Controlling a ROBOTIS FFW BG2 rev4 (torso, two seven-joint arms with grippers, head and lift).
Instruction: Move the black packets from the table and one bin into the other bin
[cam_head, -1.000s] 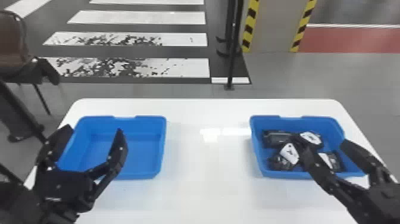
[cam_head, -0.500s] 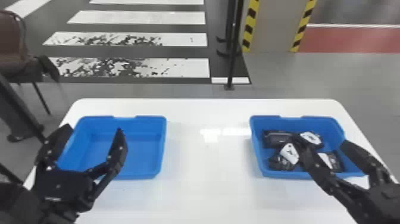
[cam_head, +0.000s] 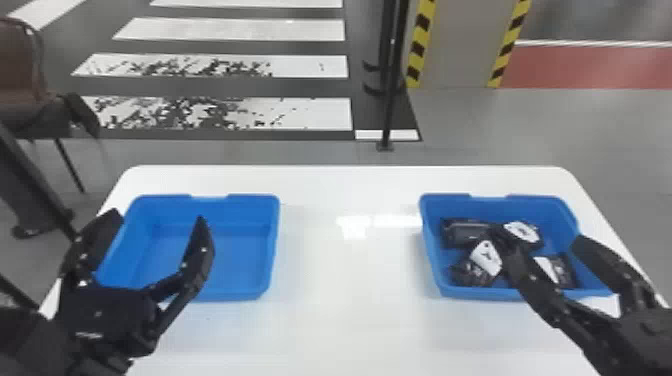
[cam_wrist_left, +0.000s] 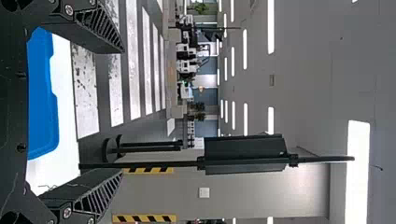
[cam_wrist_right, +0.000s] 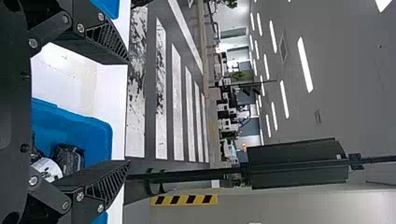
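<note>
In the head view my left gripper (cam_head: 157, 217) stands open over the left blue bin (cam_head: 250, 250), whose visible floor is bare. My right gripper (cam_head: 537, 235) is open over the right blue bin (cam_head: 435, 260). That bin holds several black packets (cam_head: 466, 232), some with white labels; one finger hides part of them. The left wrist view shows my left gripper (cam_wrist_left: 123, 111), fingers wide apart, with a blue bin (cam_wrist_left: 42, 98) beyond. In the right wrist view my right gripper (cam_wrist_right: 129, 112) has nothing between its fingertips, and black packets (cam_wrist_right: 69, 158) lie in the blue bin (cam_wrist_right: 98, 135).
The white table (cam_head: 345, 280) carries both bins, with a wide stretch of its top between them. Behind its far edge stands a black post (cam_head: 392, 90) on the floor. A brown chair (cam_head: 22, 75) is at the far left, beside a person's leg.
</note>
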